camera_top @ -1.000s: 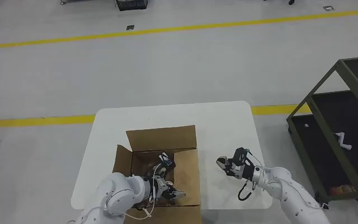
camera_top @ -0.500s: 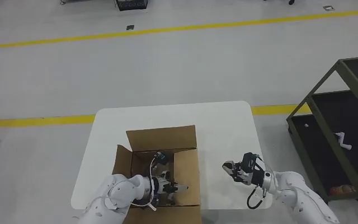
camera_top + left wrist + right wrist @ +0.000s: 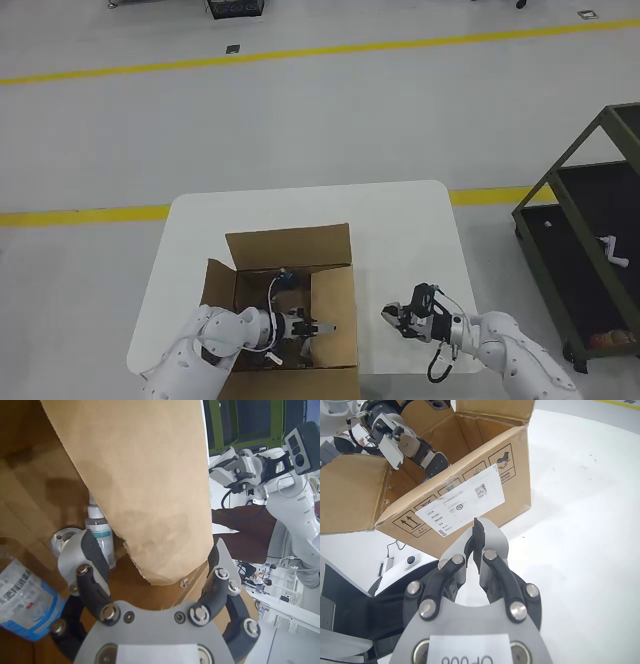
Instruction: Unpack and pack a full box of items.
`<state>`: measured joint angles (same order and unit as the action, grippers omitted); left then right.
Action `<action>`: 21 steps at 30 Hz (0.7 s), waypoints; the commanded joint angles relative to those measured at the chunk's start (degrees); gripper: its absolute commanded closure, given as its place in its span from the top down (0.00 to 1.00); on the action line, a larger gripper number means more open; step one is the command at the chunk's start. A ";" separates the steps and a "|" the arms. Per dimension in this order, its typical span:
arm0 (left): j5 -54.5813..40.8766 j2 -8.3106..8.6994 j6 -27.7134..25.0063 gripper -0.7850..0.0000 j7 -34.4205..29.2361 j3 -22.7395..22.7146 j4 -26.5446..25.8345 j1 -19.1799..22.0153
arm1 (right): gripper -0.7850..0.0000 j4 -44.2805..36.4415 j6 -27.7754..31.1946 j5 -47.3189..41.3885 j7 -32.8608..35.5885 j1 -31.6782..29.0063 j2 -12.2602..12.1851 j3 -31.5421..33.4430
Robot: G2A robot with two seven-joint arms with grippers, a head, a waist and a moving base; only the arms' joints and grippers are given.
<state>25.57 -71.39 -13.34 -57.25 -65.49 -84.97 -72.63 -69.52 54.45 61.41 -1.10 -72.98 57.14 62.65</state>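
Note:
An open cardboard box (image 3: 290,245) stands on the white table (image 3: 400,220), a white label (image 3: 460,505) on its outer side. My left gripper (image 3: 152,542) is open inside the box, its two fingers (image 3: 92,547) standing either side of the box's right-hand flap (image 3: 140,475). A small clear spray bottle (image 3: 100,530) stands in the box corner behind one finger. A blue and white packet (image 3: 22,595) lies on the box floor. My right gripper (image 3: 476,536) is shut with nothing in it, low over the table beside the labelled wall (image 3: 392,318).
The table to the right of and behind the box is bare white. A green metal cart (image 3: 590,220) stands off the table's right side. The near flap (image 3: 300,380) of the box lies at the table's front edge.
My right gripper has moved toward the table's near edge and closer to the box. My left gripper has shifted a little away from the near edge, along the right flap.

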 commanded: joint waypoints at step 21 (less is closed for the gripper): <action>-18.43 0.08 -2.59 1.00 -4.90 1.41 8.24 4.36 | 0.00 12.72 -0.39 0.22 -0.53 11.57 5.78 -12.89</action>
<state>7.78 -71.33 -15.76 -62.10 -64.10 -76.90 -68.35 -57.06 54.05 61.59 -1.56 -61.79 62.73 50.11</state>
